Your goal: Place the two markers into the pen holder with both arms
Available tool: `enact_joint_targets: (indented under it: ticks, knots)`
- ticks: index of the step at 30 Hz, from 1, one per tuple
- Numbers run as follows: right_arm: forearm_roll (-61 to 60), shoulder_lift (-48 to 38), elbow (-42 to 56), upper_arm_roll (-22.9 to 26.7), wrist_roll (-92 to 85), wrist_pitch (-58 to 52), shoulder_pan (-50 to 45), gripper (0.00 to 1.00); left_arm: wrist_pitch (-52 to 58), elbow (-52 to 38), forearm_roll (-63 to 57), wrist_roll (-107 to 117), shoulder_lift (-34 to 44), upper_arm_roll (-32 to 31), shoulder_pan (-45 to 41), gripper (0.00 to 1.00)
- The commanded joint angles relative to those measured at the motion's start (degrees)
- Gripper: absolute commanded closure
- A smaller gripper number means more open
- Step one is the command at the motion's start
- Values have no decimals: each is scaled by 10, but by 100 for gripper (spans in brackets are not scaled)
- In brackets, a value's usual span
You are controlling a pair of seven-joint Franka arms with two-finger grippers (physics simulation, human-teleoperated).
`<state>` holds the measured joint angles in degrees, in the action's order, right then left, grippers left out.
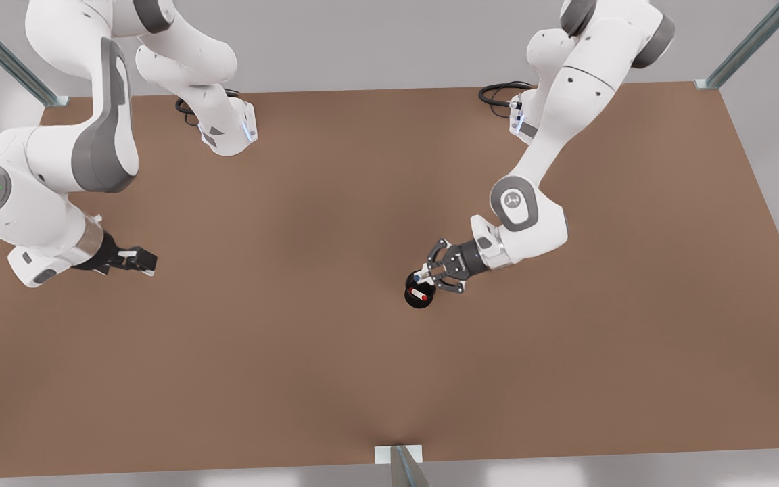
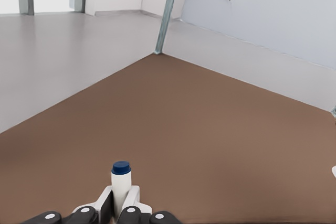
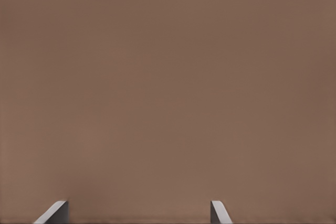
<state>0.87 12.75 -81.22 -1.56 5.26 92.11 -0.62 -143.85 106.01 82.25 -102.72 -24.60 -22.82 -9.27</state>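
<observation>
Left gripper (image 1: 428,276) over black round mesh pen holder (image 1: 419,298), fingers pinching white blue-capped marker (image 2: 121,181); red-capped marker (image 1: 418,294) inside holder. Right gripper (image 1: 148,261) well apart from holder, fingers spread.

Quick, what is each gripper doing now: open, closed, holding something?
Left gripper: closed on the blue-capped marker, beside the pen holder.
Right gripper: open, empty, waiting above the table at the front view's left.
</observation>
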Motion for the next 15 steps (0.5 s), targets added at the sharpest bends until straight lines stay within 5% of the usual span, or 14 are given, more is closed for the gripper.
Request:
enact_joint_targets:
  ticks: [1,15]
  knots:
    - [-3,1,1,-1,-27,-16,-2,0,1,2,26,-385,-8,0,-7,79]
    - [-2,3,1,0,-30,-14,-1,0,-17,-4,71,-455,-50,0,-16,79]
